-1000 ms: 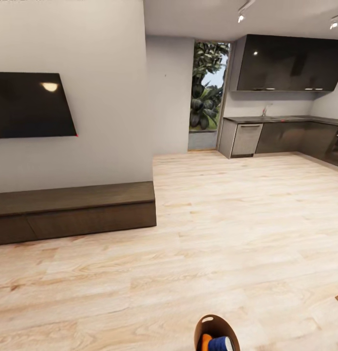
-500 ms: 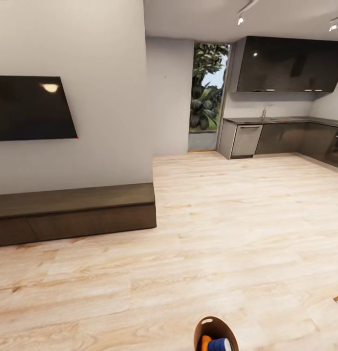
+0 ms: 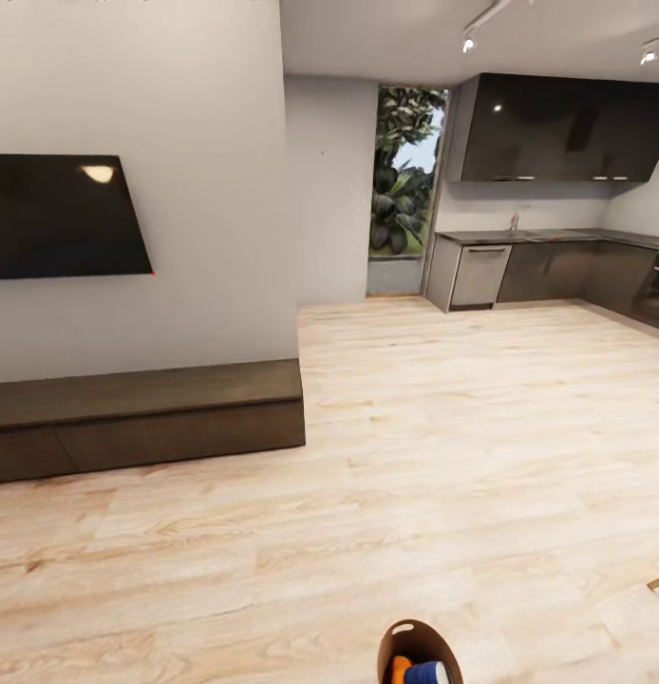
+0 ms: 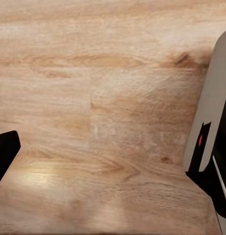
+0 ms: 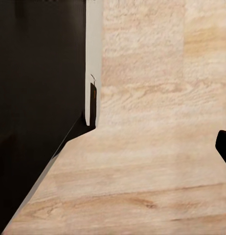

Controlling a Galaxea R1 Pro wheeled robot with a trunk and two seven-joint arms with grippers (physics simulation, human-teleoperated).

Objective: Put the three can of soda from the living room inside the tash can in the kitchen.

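The round coppery brown bin sits low at the bottom edge of the head view, close in front of the robot. Inside it you can see a bright orange drink can and a dark blue drink can. A third can cannot be made out, because the bin is cut off by the edge of the picture.

Far ahead on the right is the kitchen, with its dark shiny wall cupboards and grey lower cupboards. Between the robot and the kitchen lies a wide, bare, pale wooden floor. On the left are the long dark low cabinet and the black wall TV.

The step now looks like driving the bin to the kitchen. To do it well, the robot should roll slowly and smoothly, so the cans do not tip out. It should steer to the right, well away from the corner of the low cabinet. It should keep the bin level and close.

The two wrist views look down at the wooden floor. A dark finger tip shows at the edge of the left one, and another dark finger tip at the edge of the right one. I cannot tell if either pincer is released or clenched, or what carries the bin.
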